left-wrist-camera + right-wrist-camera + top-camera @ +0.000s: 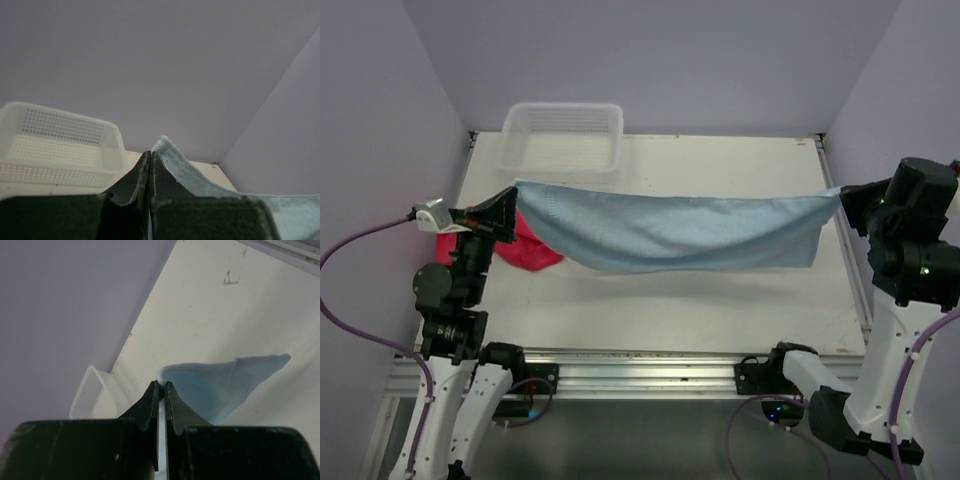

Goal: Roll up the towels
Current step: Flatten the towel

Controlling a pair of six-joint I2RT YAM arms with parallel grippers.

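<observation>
A light blue towel (pixel 680 232) hangs stretched in the air between my two grippers, sagging in the middle above the table. My left gripper (pixel 510 205) is shut on its left corner; that corner (pixel 167 150) shows beside the closed fingers in the left wrist view. My right gripper (pixel 842 195) is shut on the right corner, and the towel (pixel 225 380) hangs from the closed tips in the right wrist view. A red towel (pixel 530 250) lies crumpled on the table at the left, partly hidden behind the blue towel and the left arm.
A white perforated plastic basket (pixel 562 140) stands at the back left of the white table (pixel 720 310); it also shows in the left wrist view (pixel 60 145) and the right wrist view (pixel 95 392). Lilac walls close in the back and both sides.
</observation>
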